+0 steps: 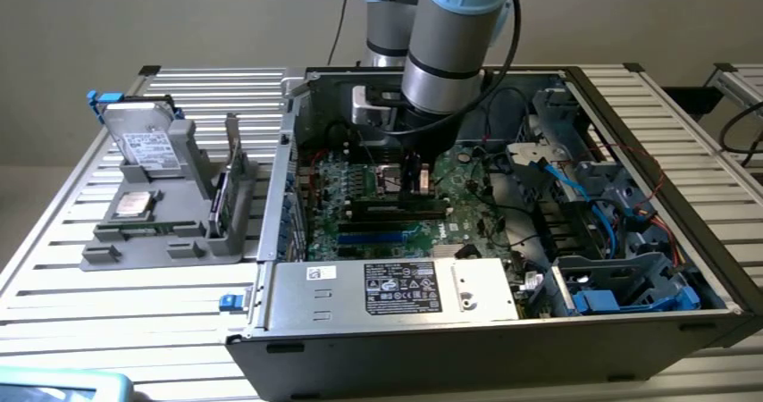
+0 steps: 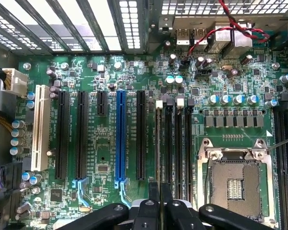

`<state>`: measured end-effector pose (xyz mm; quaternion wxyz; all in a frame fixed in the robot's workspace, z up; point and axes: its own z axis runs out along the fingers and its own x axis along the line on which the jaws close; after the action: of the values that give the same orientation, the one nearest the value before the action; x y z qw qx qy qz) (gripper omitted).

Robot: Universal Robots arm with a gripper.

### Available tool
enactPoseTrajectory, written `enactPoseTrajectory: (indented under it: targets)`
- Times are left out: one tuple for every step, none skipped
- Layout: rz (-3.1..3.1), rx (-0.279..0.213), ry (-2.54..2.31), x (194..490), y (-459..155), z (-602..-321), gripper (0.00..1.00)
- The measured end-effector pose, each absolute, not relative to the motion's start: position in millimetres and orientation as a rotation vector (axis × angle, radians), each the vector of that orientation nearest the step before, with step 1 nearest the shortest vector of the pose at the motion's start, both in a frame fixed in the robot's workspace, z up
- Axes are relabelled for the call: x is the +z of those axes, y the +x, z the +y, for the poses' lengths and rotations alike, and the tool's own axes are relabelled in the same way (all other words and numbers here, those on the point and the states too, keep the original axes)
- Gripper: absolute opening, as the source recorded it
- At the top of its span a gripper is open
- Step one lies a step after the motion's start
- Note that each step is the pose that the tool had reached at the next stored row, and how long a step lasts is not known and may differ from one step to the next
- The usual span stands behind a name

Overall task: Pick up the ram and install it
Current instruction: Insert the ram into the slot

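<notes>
My gripper (image 1: 415, 177) reaches down into the open computer case, just over the green motherboard (image 1: 357, 196). In the wrist view its two black fingers (image 2: 153, 191) stand close together, shut on the ram (image 2: 158, 143). The ram shows edge-on as a thin dark strip with a little green along it. It runs in line with the outermost of the black memory slots (image 2: 178, 143), on the side toward the blue expansion slot (image 2: 120, 139). Whether the ram sits in that slot or hangs above it I cannot tell. The bare processor socket (image 2: 233, 179) lies on the other side of the memory slots.
A power supply with labels (image 1: 394, 288) fills the case's near side. Blue and white cables (image 1: 573, 179) and drive cages crowd the exterior view's right. A grey rack with drives (image 1: 167, 196) stands on the slatted table at the exterior view's left. Red and black wires (image 2: 230, 24) hang by the rear ports.
</notes>
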<state>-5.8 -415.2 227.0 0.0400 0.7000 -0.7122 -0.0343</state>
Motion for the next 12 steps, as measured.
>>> enactPoseTrajectory:
  targets:
    - [-2.181,-0.105,2.146,226.6,-5.8,-415.2,0.13]
    - [-2.181,-0.105,2.146,226.3,-5.8,-415.2,0.13]
    - [-2.180,-0.105,2.147,226.1,-5.8,-415.2,0.13]
    - [-2.179,-0.105,2.148,225.8,-5.7,-415.2,0.13]
    - [-2.179,-0.105,2.148,225.4,-5.7,-415.2,0.13]
    - [-2.179,-0.105,2.149,225.0,-5.7,-415.2,0.13]
    - [-2.178,-0.104,2.149,224.6,-5.7,-415.1,0.13]
    - [-2.178,-0.105,2.149,224.1,-5.7,-415.2,0.13]
    - [-2.178,-0.105,2.149,223.5,-5.7,-415.2,0.13]
    - [-2.178,-0.105,2.149,223.0,-5.7,-415.2,0.13]
    - [-2.178,-0.105,2.149,222.8,-5.7,-415.2,0.13]
    - [-2.178,-0.105,2.149,222.8,-5.5,-415.2,0.13]
